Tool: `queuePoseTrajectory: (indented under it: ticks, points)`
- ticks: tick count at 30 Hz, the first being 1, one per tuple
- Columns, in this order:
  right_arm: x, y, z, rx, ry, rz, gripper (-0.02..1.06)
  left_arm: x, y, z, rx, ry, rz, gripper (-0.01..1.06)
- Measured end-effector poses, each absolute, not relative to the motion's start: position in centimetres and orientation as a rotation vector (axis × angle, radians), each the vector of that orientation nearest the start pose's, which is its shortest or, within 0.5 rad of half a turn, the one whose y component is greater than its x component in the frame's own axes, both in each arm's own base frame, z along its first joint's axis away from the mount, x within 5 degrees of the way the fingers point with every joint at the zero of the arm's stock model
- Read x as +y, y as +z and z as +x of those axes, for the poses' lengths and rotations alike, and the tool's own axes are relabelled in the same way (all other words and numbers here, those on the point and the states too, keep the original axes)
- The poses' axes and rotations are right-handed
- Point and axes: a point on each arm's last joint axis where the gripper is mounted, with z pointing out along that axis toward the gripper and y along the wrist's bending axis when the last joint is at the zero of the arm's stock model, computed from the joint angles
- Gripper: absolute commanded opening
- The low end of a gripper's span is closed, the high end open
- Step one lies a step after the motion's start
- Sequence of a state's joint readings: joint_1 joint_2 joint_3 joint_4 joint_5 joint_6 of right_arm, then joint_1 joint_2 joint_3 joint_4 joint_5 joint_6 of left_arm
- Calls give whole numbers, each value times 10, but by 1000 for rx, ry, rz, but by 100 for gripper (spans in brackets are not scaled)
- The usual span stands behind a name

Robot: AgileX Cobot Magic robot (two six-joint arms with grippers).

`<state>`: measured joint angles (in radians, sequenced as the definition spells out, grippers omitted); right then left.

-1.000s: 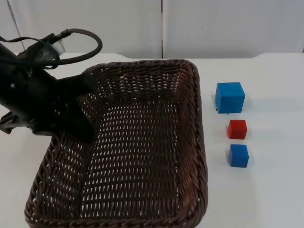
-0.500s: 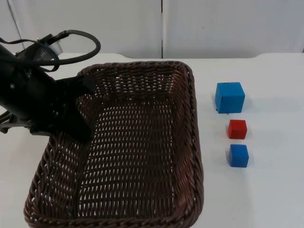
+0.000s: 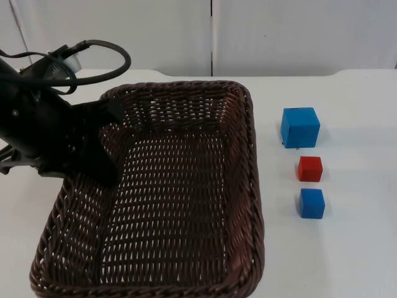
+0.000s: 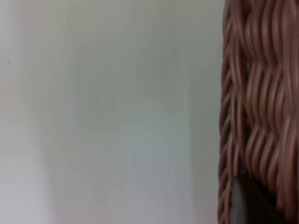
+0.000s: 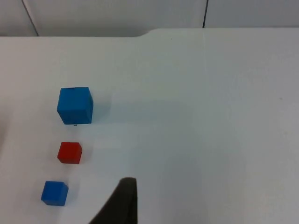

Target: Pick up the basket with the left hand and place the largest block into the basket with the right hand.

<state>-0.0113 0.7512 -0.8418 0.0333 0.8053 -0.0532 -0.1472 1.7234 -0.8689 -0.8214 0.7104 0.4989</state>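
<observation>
The left gripper (image 3: 102, 139) was clamped on the left rim of the wicker basket (image 3: 186, 186), which looked to be resting on the table. Risk: the one-sided hold could let the basket shift or tip during loading. The large blue block (image 3: 300, 127) stood on the table (image 3: 360, 186) just right of the basket, above the red block (image 3: 309, 168) and small blue block (image 3: 311, 203). The right gripper (image 5: 122, 200) waited apart from the blocks; its finger state could not be told.
</observation>
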Motion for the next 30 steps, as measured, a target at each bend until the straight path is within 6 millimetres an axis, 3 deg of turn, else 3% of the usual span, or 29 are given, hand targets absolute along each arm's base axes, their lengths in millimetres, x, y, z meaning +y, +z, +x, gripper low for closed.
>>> queuePoseTrajectory:
  ticks: [1,10,30]
  points:
    - [1,356,136,2198,3,-34,105,-87,161,289,2856,-780,46,0]
    - [0,360,225,2334,7,-34,105,-87,161,289,2858,-777,51,0]
    - [8,340,316,2498,73,-25,105,-86,161,289,2860,-771,59,0]
